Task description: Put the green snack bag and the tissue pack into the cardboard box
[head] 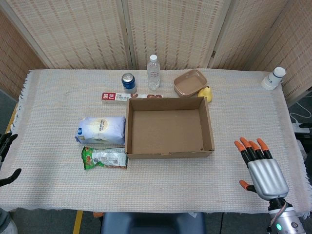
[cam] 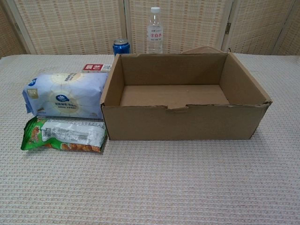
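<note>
The open cardboard box (head: 169, 154) (cam: 183, 124) stands empty in the middle of the table. Against its left side lies the pale blue tissue pack (head: 101, 129) (cam: 63, 95). The green snack bag (head: 105, 158) (cam: 63, 134) lies flat just in front of the tissue pack. My right hand (head: 260, 165) hovers over the table's front right, fingers spread, holding nothing, well right of the box. Only dark fingertips of my left hand (head: 7, 158) show at the left edge of the head view, apart and empty. Neither hand appears in the chest view.
Behind the box stand a blue can (head: 128, 82) (cam: 121, 47), a water bottle (head: 154, 72) (cam: 155, 31) and a red-and-white flat carton (head: 115, 96) (cam: 96, 68). A brown tray (head: 189, 83) and yellow object (head: 206, 93) sit back right. A white bottle (head: 273, 78) stands far right.
</note>
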`<control>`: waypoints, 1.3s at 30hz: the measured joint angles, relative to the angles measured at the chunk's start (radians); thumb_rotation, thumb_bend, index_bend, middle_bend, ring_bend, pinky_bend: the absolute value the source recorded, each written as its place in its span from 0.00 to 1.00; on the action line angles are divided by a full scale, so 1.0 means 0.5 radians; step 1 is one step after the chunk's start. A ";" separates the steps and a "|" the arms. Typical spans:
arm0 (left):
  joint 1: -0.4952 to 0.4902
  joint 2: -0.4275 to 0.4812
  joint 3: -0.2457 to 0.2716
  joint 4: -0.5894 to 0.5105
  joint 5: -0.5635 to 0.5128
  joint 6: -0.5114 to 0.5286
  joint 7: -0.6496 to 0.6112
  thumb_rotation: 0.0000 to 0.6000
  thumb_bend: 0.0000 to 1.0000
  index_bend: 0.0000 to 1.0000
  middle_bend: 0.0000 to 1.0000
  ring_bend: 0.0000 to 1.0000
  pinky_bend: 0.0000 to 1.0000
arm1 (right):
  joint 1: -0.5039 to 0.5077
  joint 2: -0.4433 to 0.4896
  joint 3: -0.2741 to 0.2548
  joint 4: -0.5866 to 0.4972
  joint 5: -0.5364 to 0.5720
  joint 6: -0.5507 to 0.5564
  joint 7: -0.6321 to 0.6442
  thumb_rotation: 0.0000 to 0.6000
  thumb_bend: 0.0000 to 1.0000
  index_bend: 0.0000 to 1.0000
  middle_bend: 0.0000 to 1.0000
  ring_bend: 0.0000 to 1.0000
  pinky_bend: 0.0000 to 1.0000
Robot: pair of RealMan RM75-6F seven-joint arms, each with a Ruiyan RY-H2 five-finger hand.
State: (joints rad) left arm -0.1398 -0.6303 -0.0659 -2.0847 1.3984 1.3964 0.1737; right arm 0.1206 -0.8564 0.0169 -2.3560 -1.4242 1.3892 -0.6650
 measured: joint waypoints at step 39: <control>-0.156 -0.397 0.105 -0.103 0.260 -0.330 0.272 1.00 0.26 0.18 0.20 0.14 0.30 | 0.081 -0.051 -0.013 0.000 0.167 -0.021 -0.093 1.00 0.02 0.08 0.04 0.00 0.00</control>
State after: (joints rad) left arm -0.2176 -0.8287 -0.0131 -2.1361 1.5285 1.2314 0.3097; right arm 0.1613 -0.8821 0.0104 -2.3560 -1.3408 1.3788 -0.7115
